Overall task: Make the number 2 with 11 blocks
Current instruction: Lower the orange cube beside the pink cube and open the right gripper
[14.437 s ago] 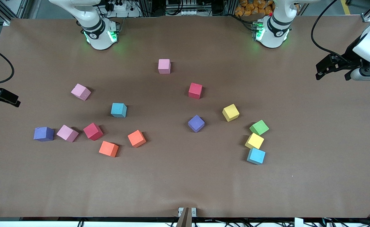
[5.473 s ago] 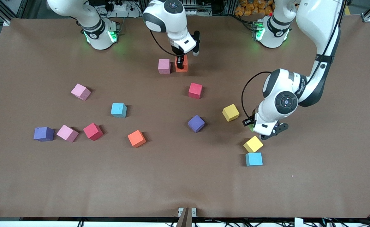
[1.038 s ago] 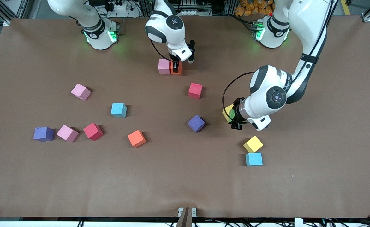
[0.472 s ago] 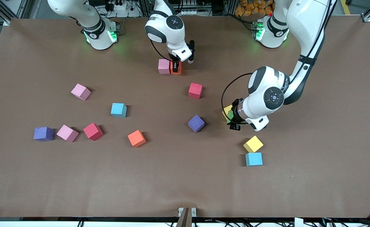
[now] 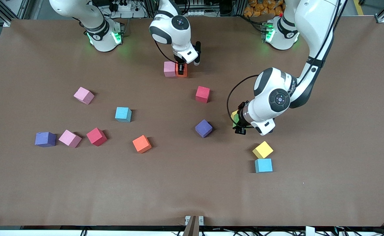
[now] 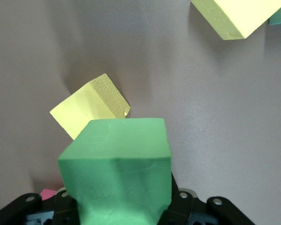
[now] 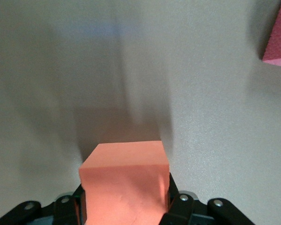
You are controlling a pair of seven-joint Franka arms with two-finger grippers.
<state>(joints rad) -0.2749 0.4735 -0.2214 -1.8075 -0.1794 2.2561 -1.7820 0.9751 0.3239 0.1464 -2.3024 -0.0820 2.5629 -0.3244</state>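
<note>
Left gripper (image 5: pixel 239 126): clamped on the green block (image 6: pixel 117 171), up over a yellow block (image 6: pixel 89 110).
Right gripper (image 5: pixel 181 69): closed on an orange block (image 7: pixel 124 180) (touching the pink block (image 5: pixel 170 69)).

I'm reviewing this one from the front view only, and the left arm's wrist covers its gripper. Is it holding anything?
Observer: Yes. The left wrist view shows the left gripper shut on the green cube.
Operator: What is it over?
Observer: A yellow cube on the table, partly hidden by the green cube and turned corner-on to it.
Operator: And the right gripper, by the pink cube?
Observer: The right wrist view shows the right gripper shut on the orange cube. The pink cube is out of that view, and I cannot tell whether the two touch.
</note>
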